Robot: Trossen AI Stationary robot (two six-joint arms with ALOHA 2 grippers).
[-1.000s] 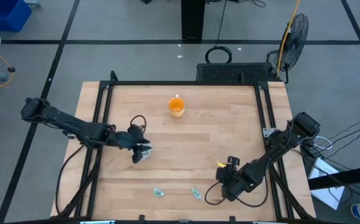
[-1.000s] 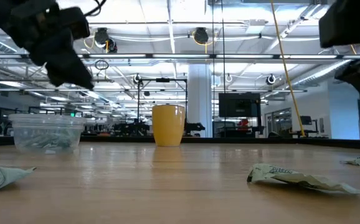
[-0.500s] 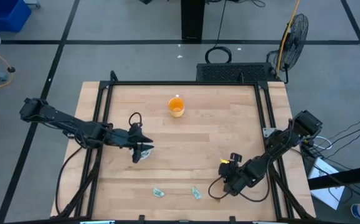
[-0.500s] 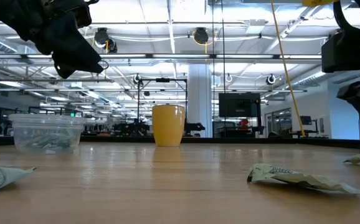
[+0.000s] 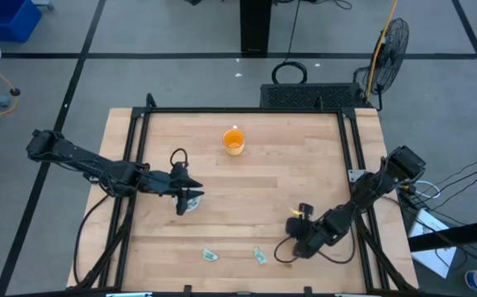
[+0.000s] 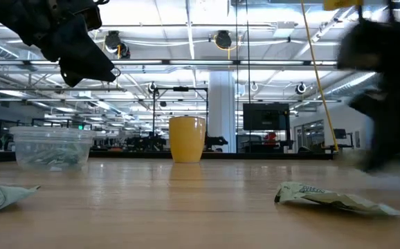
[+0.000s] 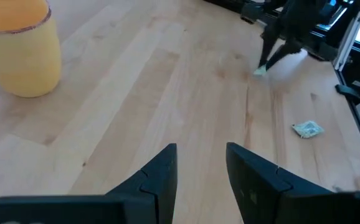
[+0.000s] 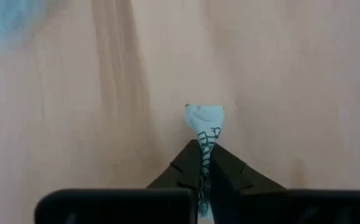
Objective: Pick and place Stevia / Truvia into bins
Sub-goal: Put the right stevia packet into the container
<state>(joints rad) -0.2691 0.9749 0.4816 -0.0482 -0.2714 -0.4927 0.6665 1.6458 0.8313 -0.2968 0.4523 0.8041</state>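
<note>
Wooden counter (image 5: 288,181) carries an orange cup (image 5: 233,142) near its far edge and a clear cup (image 6: 50,147) at its left side; the left claw (image 7: 200,163) hovers over that clear cup, fingers slightly spread and empty; the right claw (image 8: 203,163), low above the counter's near right part, pinches one Stevia packet (image 8: 205,124); two more packets (image 5: 210,255) (image 5: 260,256) lie apart near the front edge.
</note>
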